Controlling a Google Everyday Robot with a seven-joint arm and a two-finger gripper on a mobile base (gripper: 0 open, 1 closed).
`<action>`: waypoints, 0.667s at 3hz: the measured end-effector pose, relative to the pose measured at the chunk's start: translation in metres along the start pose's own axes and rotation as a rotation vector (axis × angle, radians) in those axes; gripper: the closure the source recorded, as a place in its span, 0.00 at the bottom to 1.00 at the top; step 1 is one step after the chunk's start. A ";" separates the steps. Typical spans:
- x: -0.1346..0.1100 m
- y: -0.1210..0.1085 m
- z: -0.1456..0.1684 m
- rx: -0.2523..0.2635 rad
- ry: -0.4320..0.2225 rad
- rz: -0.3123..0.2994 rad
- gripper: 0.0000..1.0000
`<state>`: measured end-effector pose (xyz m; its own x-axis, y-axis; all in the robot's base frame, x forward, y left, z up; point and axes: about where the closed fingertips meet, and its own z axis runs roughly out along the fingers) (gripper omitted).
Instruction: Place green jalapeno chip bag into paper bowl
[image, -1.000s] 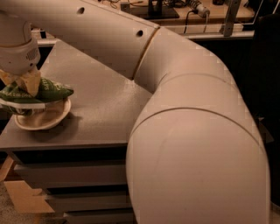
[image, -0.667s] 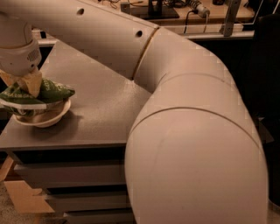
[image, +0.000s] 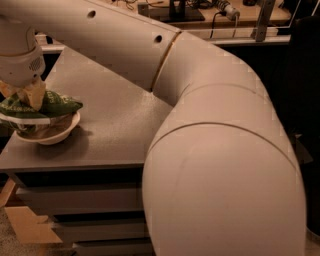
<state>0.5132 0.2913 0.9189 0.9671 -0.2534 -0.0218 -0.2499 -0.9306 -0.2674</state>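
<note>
- Grey tabletop (image: 112, 132): paper bowl (image: 62, 131) unmoved, directly beneath gripper (image: 27, 97).
- green jalapeno chip bag (image: 60, 105) has settled lower, onto the rim.
- Whether gripper has let go of the bag is unclear.

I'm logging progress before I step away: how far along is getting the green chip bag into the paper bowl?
Done: the green jalapeno chip bag is over the paper bowl near the table's left edge, and looks to lie across its rim. In hand: the gripper is on the bag's top; whether it has let go is unclear. Left: release and lift clear.
</note>
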 end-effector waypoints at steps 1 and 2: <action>0.000 -0.004 0.001 0.014 0.001 -0.001 0.04; 0.000 -0.005 0.002 0.019 0.002 -0.002 0.00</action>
<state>0.5146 0.2967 0.9188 0.9674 -0.2524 -0.0196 -0.2473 -0.9260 -0.2854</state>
